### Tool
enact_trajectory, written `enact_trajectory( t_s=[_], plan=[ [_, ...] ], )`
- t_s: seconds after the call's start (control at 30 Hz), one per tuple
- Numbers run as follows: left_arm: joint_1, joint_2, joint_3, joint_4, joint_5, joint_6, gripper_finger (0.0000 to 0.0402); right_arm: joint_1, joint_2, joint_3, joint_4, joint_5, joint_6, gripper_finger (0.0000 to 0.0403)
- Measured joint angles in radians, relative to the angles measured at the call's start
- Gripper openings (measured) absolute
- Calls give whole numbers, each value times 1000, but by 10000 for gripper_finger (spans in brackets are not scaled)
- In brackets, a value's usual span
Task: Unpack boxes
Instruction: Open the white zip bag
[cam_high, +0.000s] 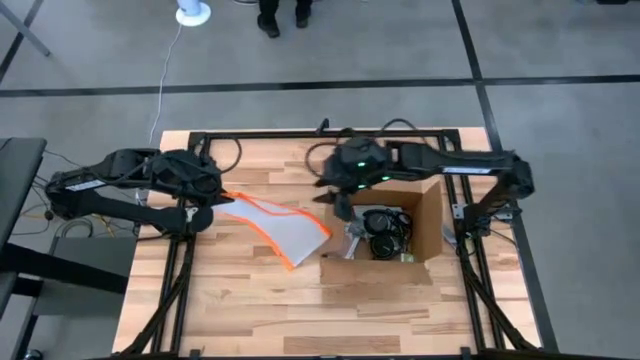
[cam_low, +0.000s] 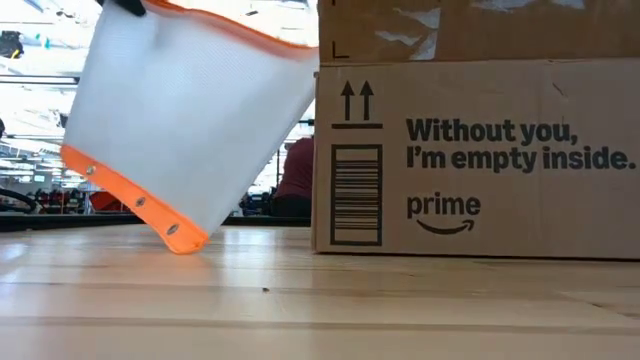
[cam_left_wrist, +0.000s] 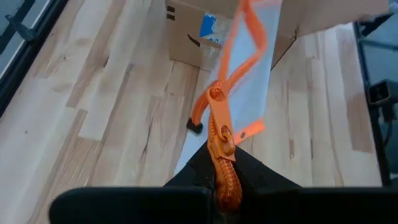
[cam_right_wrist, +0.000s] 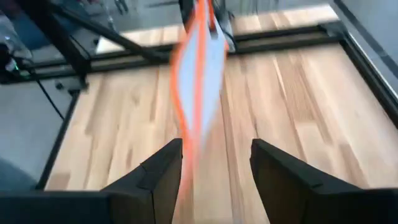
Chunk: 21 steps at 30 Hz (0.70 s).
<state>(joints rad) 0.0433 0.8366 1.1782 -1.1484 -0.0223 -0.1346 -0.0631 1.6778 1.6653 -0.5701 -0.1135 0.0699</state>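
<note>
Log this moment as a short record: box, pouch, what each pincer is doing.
box: brown cardboard shipping box, open, dark items inside
pouch: orange-edged clear pouch, lifted at one end, beside the box
left pincer: shut on the pouch's zipper end
right pincer: open, at the box's left edge, facing the pouch
table: wooden table

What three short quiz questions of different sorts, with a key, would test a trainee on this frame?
1. True or false: the left gripper is shut on the pouch.
2. The right gripper is: A open, B shut.
3. What does the open cardboard box hold?

Key: 1 true, it pinches the orange zipper end. 2 A. 3 Dark items, too small to identify.
</note>
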Motion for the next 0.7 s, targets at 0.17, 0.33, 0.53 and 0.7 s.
enact_trajectory(
  t_s=[0.17, 0.33, 0.53, 0.7],
  plan=[
    [0, 30, 0, 5, 0, 18, 0, -3, 158, 139, -9, 2, -19, 173],
    [0, 23, 0, 16, 1, 19, 0, -1, 257, 247, -24, 2, -72, 173],
    [0, 3, 5, 26, 1, 21, 0, 7, 293, 277, -26, 5, -82, 173],
    [0, -10, 23, 49, 1, 25, 0, 11, 292, 263, -25, 5, -97, 173]
  ],
)
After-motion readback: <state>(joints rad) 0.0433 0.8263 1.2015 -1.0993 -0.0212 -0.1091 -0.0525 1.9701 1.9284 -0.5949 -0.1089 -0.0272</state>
